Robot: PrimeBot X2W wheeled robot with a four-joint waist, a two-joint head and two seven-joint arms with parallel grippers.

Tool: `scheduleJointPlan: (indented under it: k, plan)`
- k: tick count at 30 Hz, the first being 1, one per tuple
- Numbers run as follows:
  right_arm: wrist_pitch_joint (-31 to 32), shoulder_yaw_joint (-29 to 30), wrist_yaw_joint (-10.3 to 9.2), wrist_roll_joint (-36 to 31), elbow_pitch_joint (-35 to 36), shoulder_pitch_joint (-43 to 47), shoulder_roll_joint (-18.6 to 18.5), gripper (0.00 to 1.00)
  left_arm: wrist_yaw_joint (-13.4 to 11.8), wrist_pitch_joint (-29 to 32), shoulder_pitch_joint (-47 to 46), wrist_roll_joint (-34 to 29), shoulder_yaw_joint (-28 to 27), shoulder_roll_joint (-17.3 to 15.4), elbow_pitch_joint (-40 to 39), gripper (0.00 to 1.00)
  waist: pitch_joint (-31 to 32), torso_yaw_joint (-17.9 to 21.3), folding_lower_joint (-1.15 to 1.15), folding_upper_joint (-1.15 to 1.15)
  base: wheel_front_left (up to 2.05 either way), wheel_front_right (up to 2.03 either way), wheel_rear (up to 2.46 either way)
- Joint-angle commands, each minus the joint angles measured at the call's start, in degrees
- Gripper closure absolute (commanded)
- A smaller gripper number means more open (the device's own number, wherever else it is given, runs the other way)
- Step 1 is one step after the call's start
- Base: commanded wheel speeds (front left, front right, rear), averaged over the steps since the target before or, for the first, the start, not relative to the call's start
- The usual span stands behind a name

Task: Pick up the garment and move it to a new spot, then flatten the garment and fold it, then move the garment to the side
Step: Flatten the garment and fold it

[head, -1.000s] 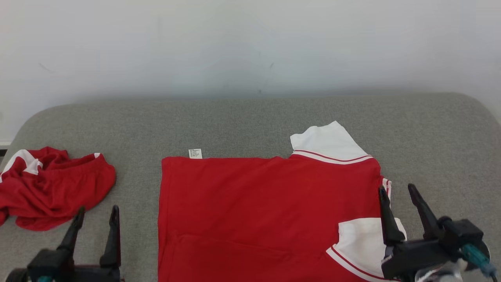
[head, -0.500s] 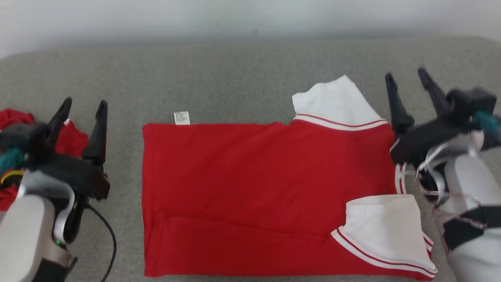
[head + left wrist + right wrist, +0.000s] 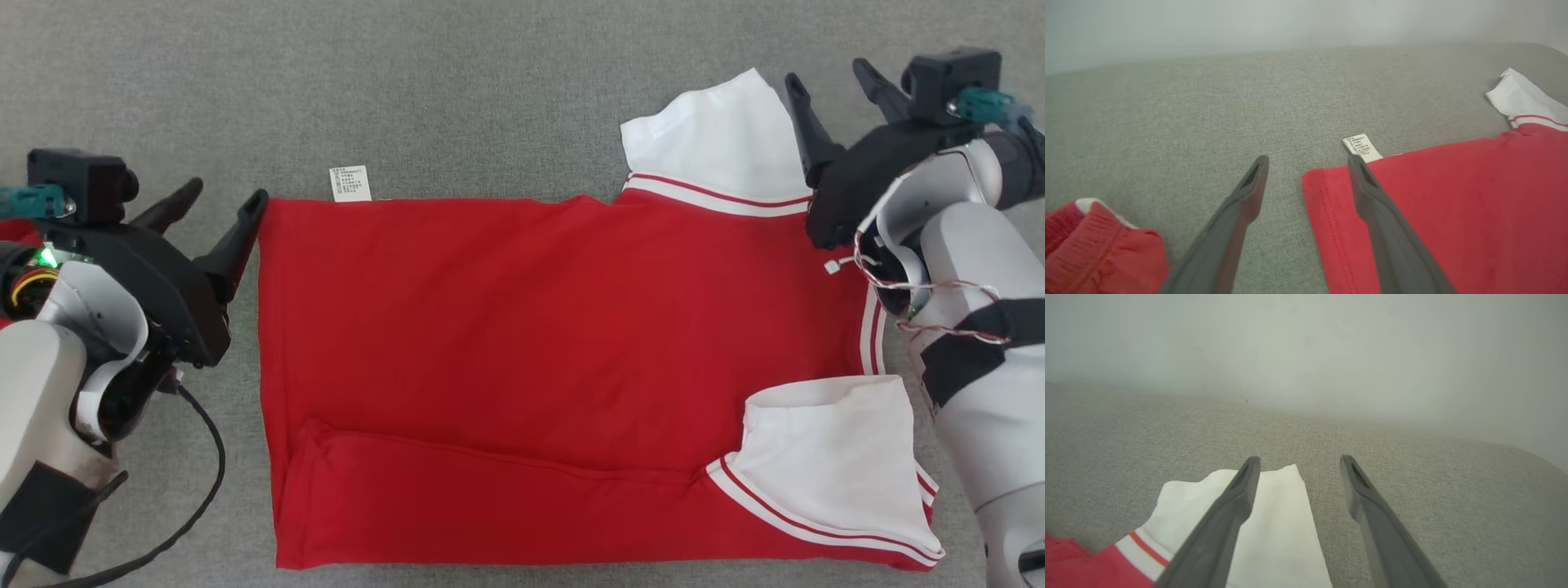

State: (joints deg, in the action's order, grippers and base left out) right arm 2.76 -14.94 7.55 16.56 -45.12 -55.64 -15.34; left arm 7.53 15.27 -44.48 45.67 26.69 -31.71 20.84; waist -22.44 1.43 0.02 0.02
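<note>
Head camera is now looking more steeply down than a second ago, the wall having left its view; both arms are standing farther forward along the garment [image 3: 522, 327]. The garment is lying flat, back up, mid-desk [image 3: 490, 82]. Left claw [image 3: 229, 190] is hovering fully spread and empty at the far left hem corner, just beside the tag [image 3: 349, 183]; right claw [image 3: 824, 72] is likewise spread wide and empty, straddling the far sleeve's [image 3: 718, 139] outer edge, where earlier it was over the near sleeve [image 3: 833, 457]. Bare desk is running wide beyond the far hem to the wall [image 3: 1306, 347]; a narrower strip is separating the left hem from the crumpled red heap [image 3: 1098, 253]. Count: two claws, two white sleeves, one tag, two red cloth items.
</note>
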Motion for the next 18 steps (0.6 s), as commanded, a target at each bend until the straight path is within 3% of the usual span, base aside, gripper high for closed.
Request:
scheduleJointPlan:
  k: [1, 8, 18]
  plan:
    - [0.5, -0.6, -0.14, 0.1, -0.9, -0.8, -0.1, 0.00, -0.1, 0.3, -0.9, 0.3, 0.5, -0.5, 0.1, 0.00, -0.3, 0.0, -0.02, -0.02, 0.00, 0.00, 0.00]
    - [2.6, -4.9, -0.15, 1.2, -7.1, -6.6, 0.3, 0.00, -0.1, 4.3, -3.6, 3.0, 4.7, -0.5, 2.2, 0.00, -1.6, -0.3, -0.02, -0.02, 0.00, 0.00, 0.00]
    - [2.7, -8.2, -0.15, 2.1, -13.8, -12.1, 1.0, 0.00, -0.1, 4.7, -6.7, 4.8, 8.3, 0.5, 6.0, 0.00, -3.6, -0.2, -0.02, -0.02, 0.00, 0.00, 0.00]
